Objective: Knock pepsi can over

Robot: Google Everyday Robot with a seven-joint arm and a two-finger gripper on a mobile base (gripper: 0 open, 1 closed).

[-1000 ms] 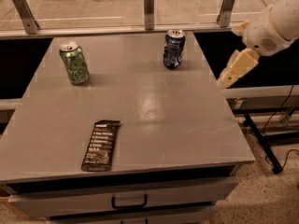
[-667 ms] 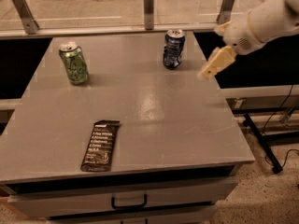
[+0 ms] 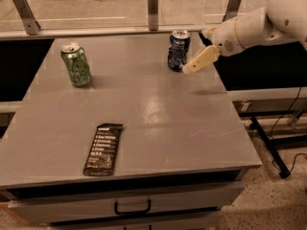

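Observation:
The pepsi can point(image 3: 178, 50), dark blue with a silver top, stands upright near the far right of the grey table point(image 3: 144, 114). My gripper point(image 3: 193, 65) comes in from the right on a white arm. Its cream fingertip is just to the right of the can's base, very close to it. I cannot tell whether it touches the can.
A green can point(image 3: 76, 64) stands upright at the far left. A dark snack bar point(image 3: 103, 149) lies near the front edge. A glass rail with metal posts point(image 3: 152, 3) runs behind the table. A drawer handle point(image 3: 132, 208) shows below the front edge.
The gripper has moved left over the table's right side, from beyond the edge to right beside the pepsi can. The can still stands upright.

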